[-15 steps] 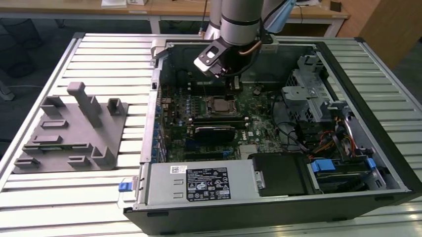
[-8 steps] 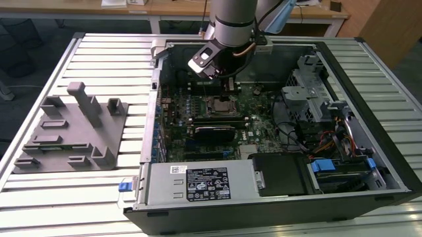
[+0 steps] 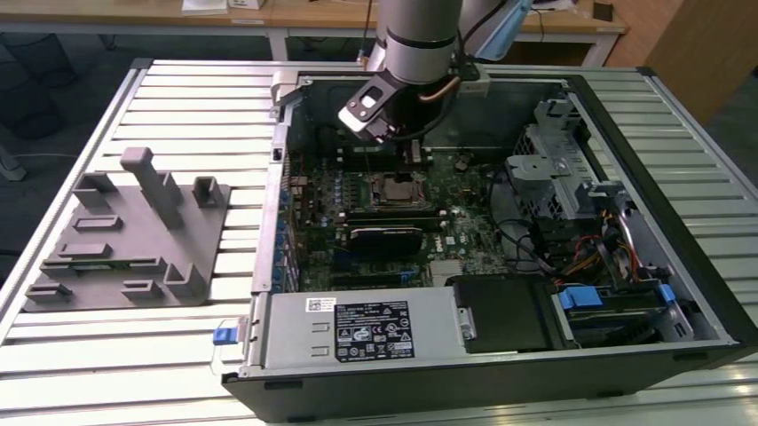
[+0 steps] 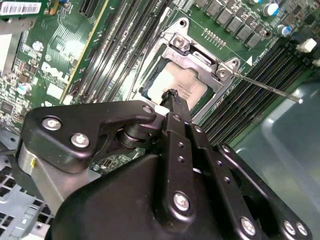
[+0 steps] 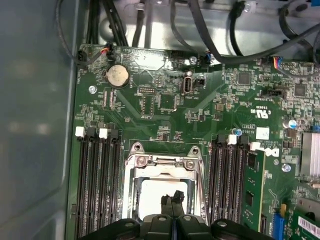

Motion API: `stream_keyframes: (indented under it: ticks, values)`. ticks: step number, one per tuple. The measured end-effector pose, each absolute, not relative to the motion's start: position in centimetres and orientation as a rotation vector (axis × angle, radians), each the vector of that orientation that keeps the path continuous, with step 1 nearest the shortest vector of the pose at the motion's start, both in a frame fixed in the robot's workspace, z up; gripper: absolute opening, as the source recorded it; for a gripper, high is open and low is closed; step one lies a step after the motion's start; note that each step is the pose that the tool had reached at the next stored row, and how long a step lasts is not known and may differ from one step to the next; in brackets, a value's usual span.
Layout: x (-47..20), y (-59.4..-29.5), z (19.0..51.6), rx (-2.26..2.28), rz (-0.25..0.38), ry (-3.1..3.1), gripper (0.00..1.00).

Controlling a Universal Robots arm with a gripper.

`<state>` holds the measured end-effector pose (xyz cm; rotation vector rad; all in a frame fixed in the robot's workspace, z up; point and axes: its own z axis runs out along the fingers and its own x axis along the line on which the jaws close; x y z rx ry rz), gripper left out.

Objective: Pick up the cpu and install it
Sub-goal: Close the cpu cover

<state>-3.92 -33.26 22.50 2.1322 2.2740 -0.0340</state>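
The cpu (image 5: 161,192) lies flat inside the socket frame (image 5: 162,161), a pale, matt metal square ringed by bright stamped steel with screw heads at its corners. In the exterior view the socket (image 3: 397,188) sits near the middle of the open case (image 3: 474,382), with the arm at twelve o'clock from it and the grey fixture (image 3: 130,235) out at nine o'clock on the slatted bench (image 3: 177,98). The black fingers (image 5: 167,202) are clenched tip to tip with nothing between them, poised right over the chip; whether they touch it I cannot tell. A thin steel lever (image 4: 270,87) juts out from the frame's side. I judge the chip to be light, rigid and smooth, slippery on its lid and fragile on its underside, so it is best taken by two opposite edges, kept level and never pressed at one corner. Around it the green board (image 5: 165,100) is busy with fine solder work, a shiny coin cell (image 5: 117,75), and long black memory slots (image 5: 97,175) flanking the frame on both sides.
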Motion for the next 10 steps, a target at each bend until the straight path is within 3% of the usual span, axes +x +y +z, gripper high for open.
stream_keyframes:
  ticks: [10]
  values:
    - [-3.92, -33.26, 22.49, 1.916, -0.033, 2.455, 0.11]
